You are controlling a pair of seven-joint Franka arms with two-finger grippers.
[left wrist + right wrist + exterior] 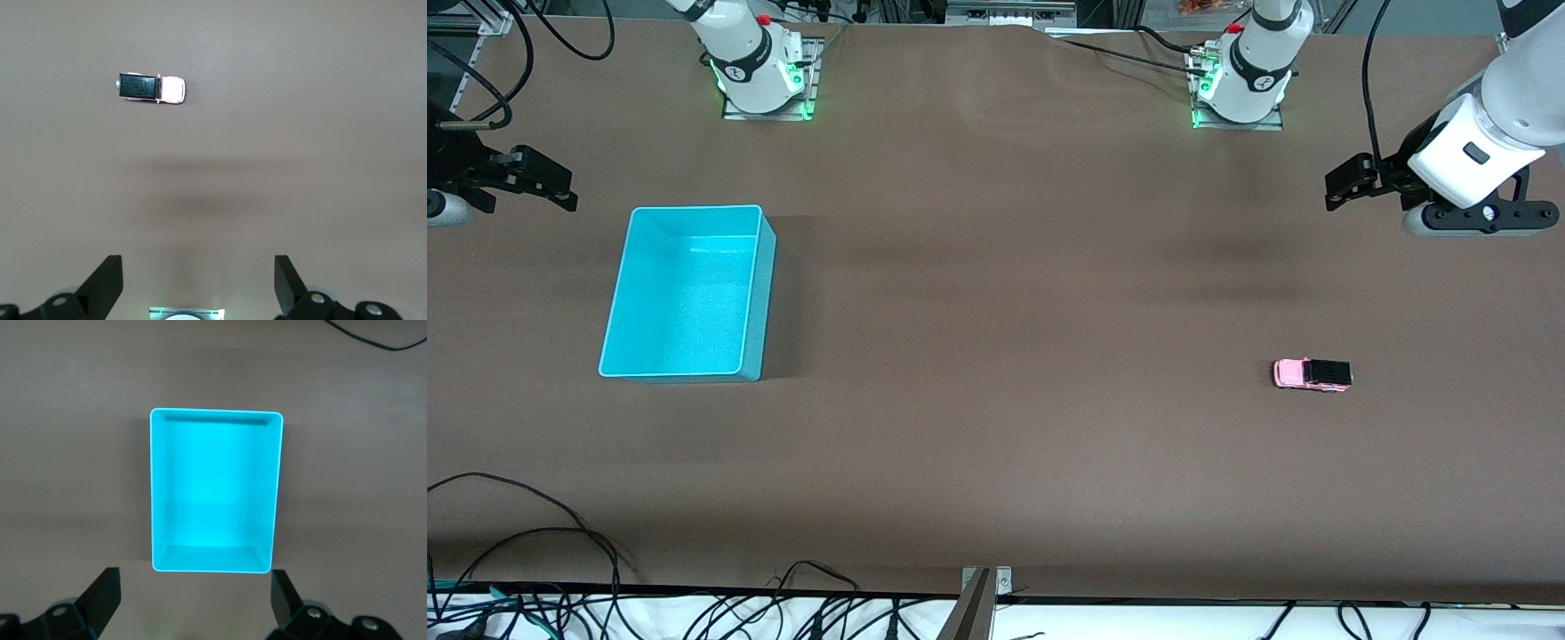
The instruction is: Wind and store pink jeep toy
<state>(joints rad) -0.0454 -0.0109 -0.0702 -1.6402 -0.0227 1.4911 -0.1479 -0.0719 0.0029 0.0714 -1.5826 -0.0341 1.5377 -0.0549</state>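
Pink jeep toy (1312, 374) sits untouched on the bench toward the left arm's end, well apart from the turquoise bin (685, 293) (empty). Left gripper (198, 283) and right gripper (195, 599) hover with jaws wide, holding nothing. Winding and storing both remain.

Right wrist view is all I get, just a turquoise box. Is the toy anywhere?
Observer: Yes, the pink jeep toy sits on the table toward the left arm's end, away from the turquoise bin.
Operator: Is anything holding it?
Observer: No. The left gripper hangs open above the table, holding nothing.
Operator: And my arm's gripper?
Observer: The right gripper is open too, up at the right arm's end near the bin.
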